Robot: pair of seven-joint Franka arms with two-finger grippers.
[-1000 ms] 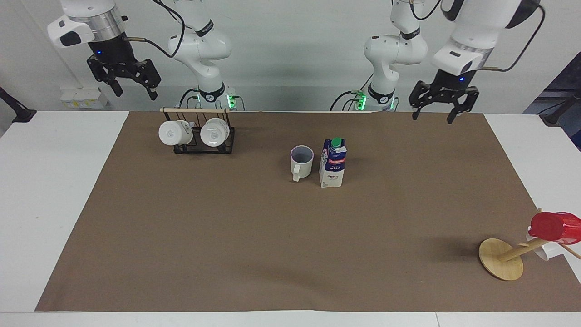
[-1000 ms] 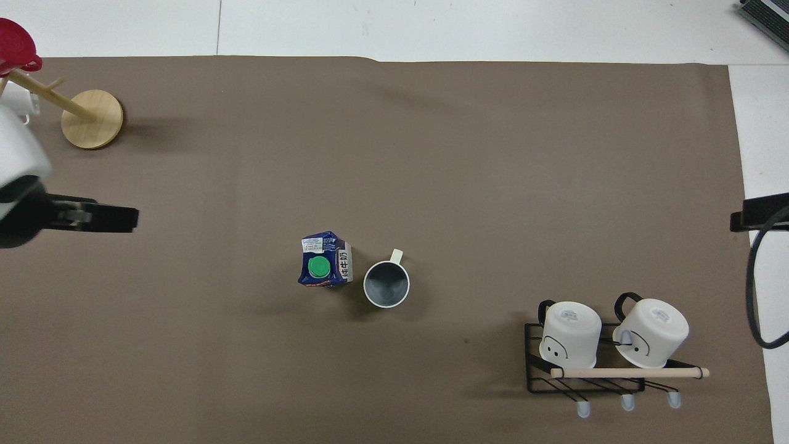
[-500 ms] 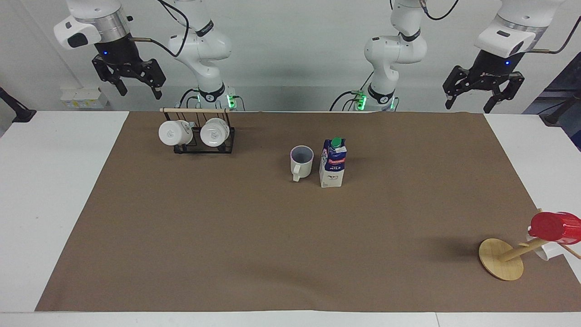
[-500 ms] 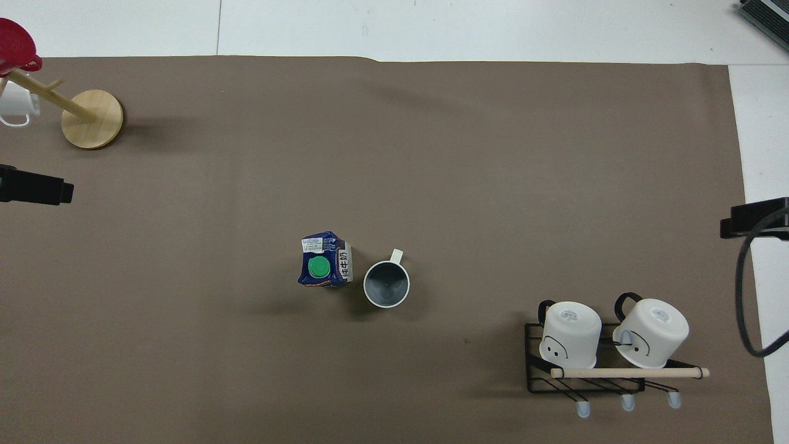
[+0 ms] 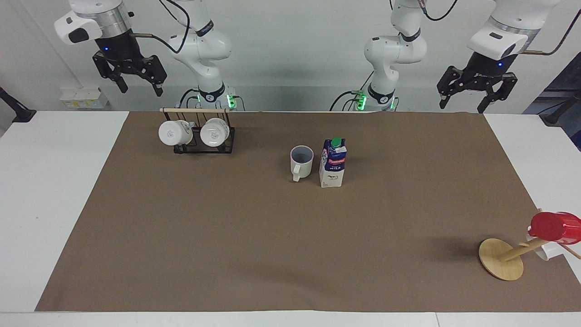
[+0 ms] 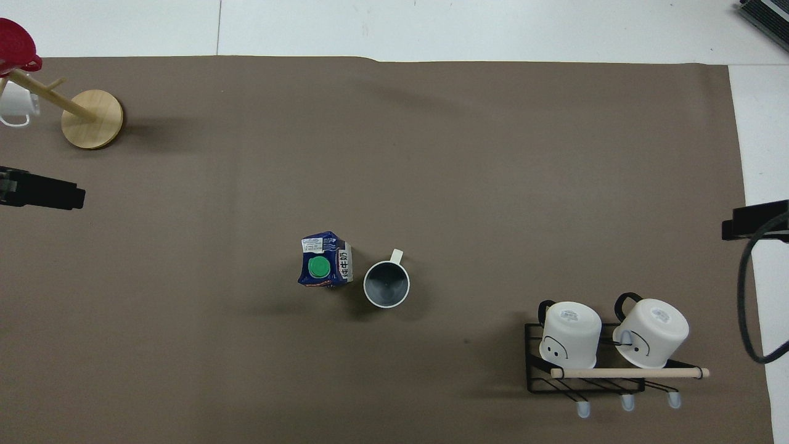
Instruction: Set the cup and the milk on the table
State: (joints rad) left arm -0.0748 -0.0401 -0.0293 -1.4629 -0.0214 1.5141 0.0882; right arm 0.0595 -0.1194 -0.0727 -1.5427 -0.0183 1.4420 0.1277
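Note:
The cream-white cup (image 5: 301,161) stands upright on the brown sheet of the table (image 5: 54,181), its handle pointing away from the robots; it also shows in the overhead view (image 6: 386,284). The milk (image 5: 332,162) stands upright right beside the cup, toward the left arm's end, with its green cap on top (image 6: 325,268). My left gripper (image 5: 460,108) is open and empty, raised over the sheet at the left arm's end. My right gripper (image 5: 140,92) is open and empty, raised over the table's edge by the mug rack. Both are well apart from the cup and the milk.
A black wire rack (image 5: 203,145) holding two white mugs stands near the robots toward the right arm's end. A wooden mug tree (image 5: 501,259) with a red cup (image 5: 556,227) and a small white mug stands far from the robots at the left arm's end.
My left gripper has risen and swung out toward the left arm's end of the table. My right gripper has hardly moved. The cup and the milk have not moved.

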